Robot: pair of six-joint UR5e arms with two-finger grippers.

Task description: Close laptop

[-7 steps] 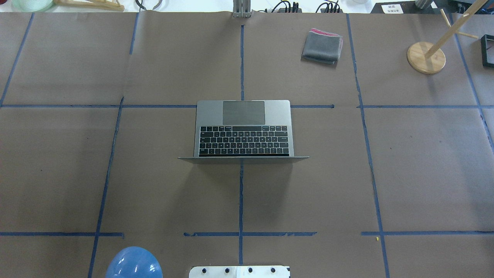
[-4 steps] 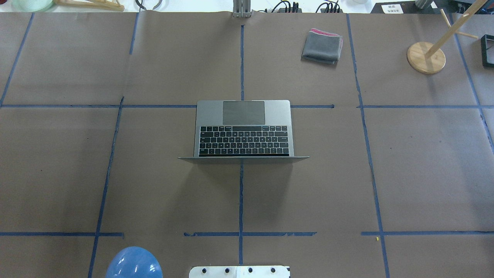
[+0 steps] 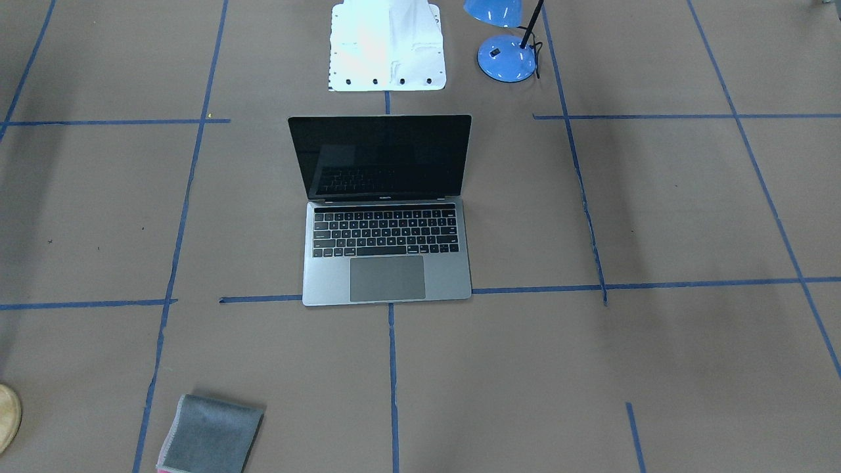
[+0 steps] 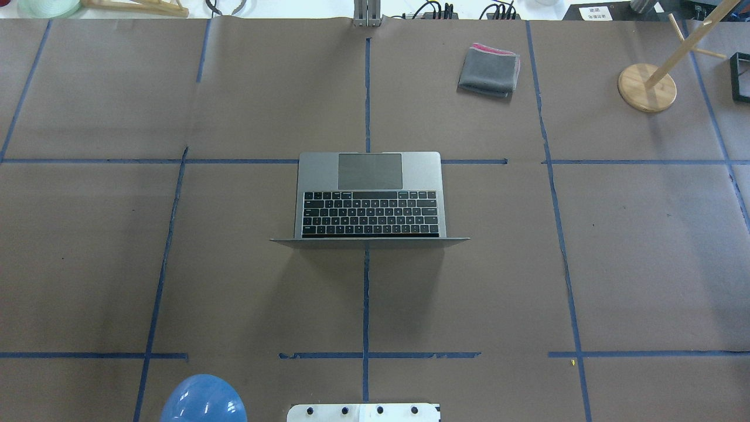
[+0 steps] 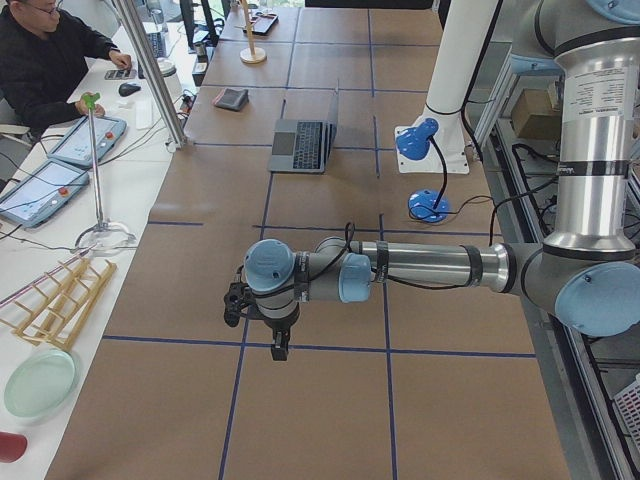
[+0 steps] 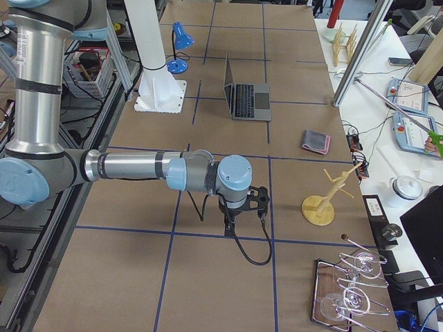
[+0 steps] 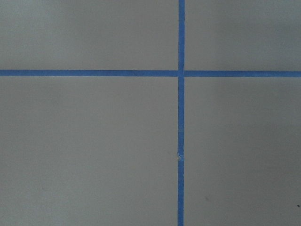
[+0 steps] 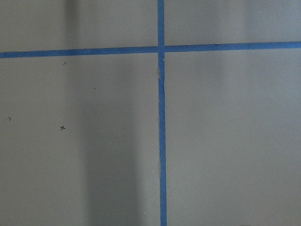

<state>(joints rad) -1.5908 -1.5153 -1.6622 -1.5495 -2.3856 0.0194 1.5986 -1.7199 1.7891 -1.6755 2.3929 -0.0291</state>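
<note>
The space-grey laptop stands open at the middle of the table, its dark screen upright and facing away from the robot base. It also shows in the front view and in both side views. My left gripper hangs low over bare table far from the laptop, seen only in the exterior left view, so I cannot tell its state. My right gripper hangs likewise at the other end, seen only in the exterior right view, state unclear. Both wrist views show only brown paper and blue tape.
A folded grey cloth with a pink edge lies beyond the laptop to the right. A blue desk lamp stands beside the white robot base. A wooden peg stand is at the far right. An operator sits at the side desk.
</note>
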